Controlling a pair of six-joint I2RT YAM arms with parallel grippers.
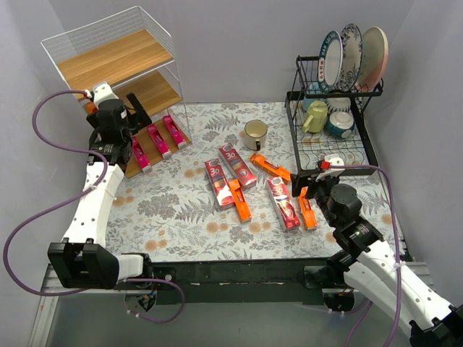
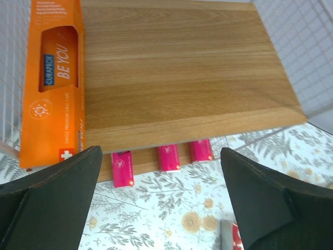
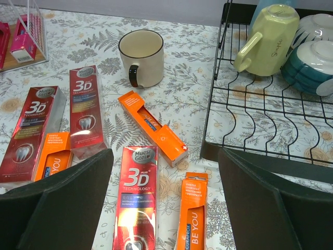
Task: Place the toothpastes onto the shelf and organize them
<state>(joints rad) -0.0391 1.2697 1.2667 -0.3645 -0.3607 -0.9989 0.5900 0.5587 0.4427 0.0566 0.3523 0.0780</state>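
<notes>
My right gripper (image 3: 165, 156) hangs wide and empty over loose red and orange toothpastes (image 1: 283, 203) at frame centre, their long axes roughly bottom to top on the floral tablecloth (image 1: 181, 210). Upper left, my left gripper (image 2: 161, 159) gapes empty over the shelf (image 1: 108, 61). One orange carton (image 2: 52, 83) lies lengthwise along the board's left edge, with three pink cartons (image 1: 158, 139) below. Grey walls (image 1: 239, 43) stand behind

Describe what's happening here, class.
Two robot arms are shelving toothpaste cartons. The left tool, open, sits over the middle board of the shelf, where one orange carton lies; three pink cartons lie on the bottom board. The right tool, open and empty, hovers above three red cartons and three orange ones lying on the table.
</notes>
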